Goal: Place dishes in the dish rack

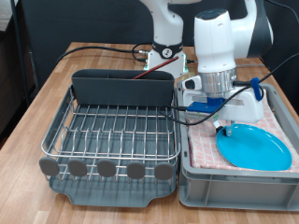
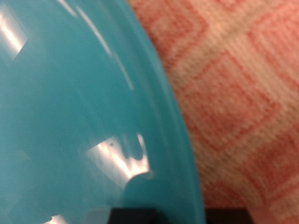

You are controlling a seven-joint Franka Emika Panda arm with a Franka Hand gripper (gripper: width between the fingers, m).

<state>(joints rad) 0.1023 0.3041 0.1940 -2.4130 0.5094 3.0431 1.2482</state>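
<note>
The light-blue plate [image 1: 254, 147] lies on the pink checked cloth in the grey bin at the exterior view's right. It fills most of the wrist view [image 2: 84, 112], with its rim curving past the cloth. My gripper [image 1: 222, 131] is low at the plate's left rim. In the wrist view the two dark fingertips [image 2: 131, 217] stand close on either side of the rim, closing on it. The dish rack [image 1: 112, 131] stands at the exterior view's left, with nothing on its wire grid. A white object [image 1: 191, 86] behind the gripper is part of my own arm. The wooden spoon's handle sticks up from the rack's dark back compartment.
The grey bin [image 1: 234, 187] with the pink checked cloth [image 2: 243, 84] stands right beside the rack on a wooden table. The rack's tall dark back compartment [image 1: 121, 86] is at its far end. The robot base and cables [image 1: 166, 51] are behind it.
</note>
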